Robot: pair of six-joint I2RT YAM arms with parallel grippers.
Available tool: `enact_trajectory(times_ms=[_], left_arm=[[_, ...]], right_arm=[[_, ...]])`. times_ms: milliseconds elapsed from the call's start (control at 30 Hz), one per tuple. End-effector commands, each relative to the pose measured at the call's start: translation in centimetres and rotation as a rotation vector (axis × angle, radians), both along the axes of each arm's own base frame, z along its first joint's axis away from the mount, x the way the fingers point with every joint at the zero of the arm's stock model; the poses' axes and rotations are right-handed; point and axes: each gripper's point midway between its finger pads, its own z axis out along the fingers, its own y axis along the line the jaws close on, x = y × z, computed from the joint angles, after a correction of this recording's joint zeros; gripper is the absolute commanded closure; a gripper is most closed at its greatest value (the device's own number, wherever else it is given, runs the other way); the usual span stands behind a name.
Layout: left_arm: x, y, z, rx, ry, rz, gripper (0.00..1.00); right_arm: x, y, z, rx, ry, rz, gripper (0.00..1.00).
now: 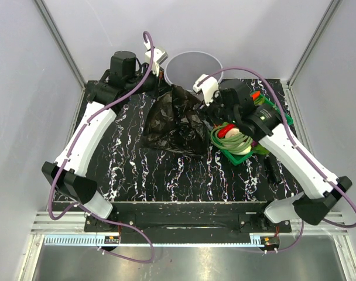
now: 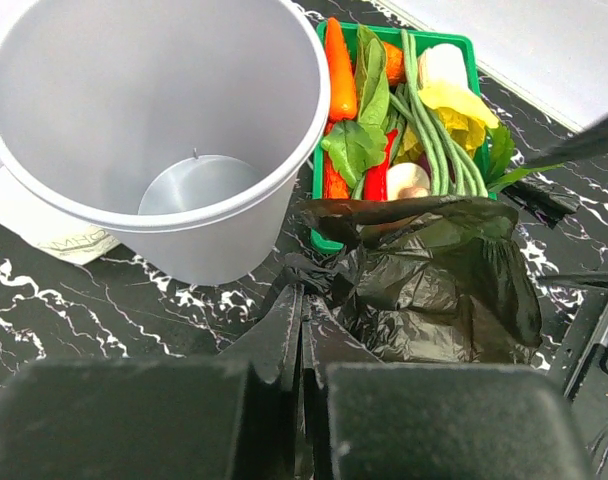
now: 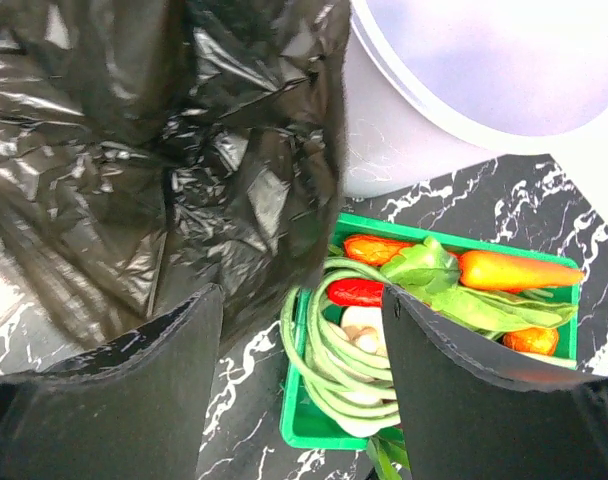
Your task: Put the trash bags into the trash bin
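The light-grey trash bin (image 1: pixel 192 67) stands upright and empty at the back middle of the table; it also shows in the left wrist view (image 2: pixel 164 110) and the right wrist view (image 3: pixel 464 70). The black crinkly trash bag (image 1: pixel 175 120) hangs in the air in front of it, one corner drawn up toward the bin. My left gripper (image 1: pixel 165 86) is shut on that corner of the bag (image 2: pixel 454 290), its jaws (image 2: pixel 304 300) pressed together near the bin's rim. My right gripper (image 1: pixel 207 108) is open (image 3: pixel 302 292) and empty, between the bag (image 3: pixel 134 150) and the basket.
A green basket (image 1: pixel 280 108) of vegetables sits right of the bag, with long beans hanging over its rim (image 3: pixel 314 420); it also shows in the left wrist view (image 2: pixel 454 42). A white wrapped item (image 2: pixel 54 225) lies against the bin's left side. Enclosure walls stand close behind.
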Motion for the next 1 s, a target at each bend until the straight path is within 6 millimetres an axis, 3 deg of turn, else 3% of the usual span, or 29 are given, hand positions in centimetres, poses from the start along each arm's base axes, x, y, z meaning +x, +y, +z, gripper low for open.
enact_trajectory(times_ms=[0, 200, 333, 433, 667, 967], left_arm=[[-1.7, -0.5, 4.4, -0.078, -0.100, -0.047, 1.00], [-2.4, -0.5, 4.6, -0.080, -0.107, -0.069, 1.00], [-2.7, 0.0, 4.9, -0.070, -0.127, -0.060, 1.00], [-2.7, 1.1, 5.1, -0.034, -0.151, -0.011, 1.00], [-2.8, 5.4, 6.1, 0.106, -0.249, 0.137, 1.00], [-3.1, 9.7, 7.8, 0.232, -0.326, 0.275, 1.00]], right_arm=[[3.3, 0.7, 0.0, 0.039, -0.015, -0.111, 0.29], [5.6, 1.0, -2.2, 0.019, -0.003, -0.172, 0.27], [5.9, 1.6, -2.1, 0.045, 0.002, -0.155, 0.40], [5.2, 1.8, -1.1, 0.069, 0.002, -0.124, 0.29], [3.8, 1.1, 3.4, 0.113, -0.044, -0.066, 0.19], [6.6, 0.8, 6.3, 0.094, -0.124, -0.035, 0.13]])
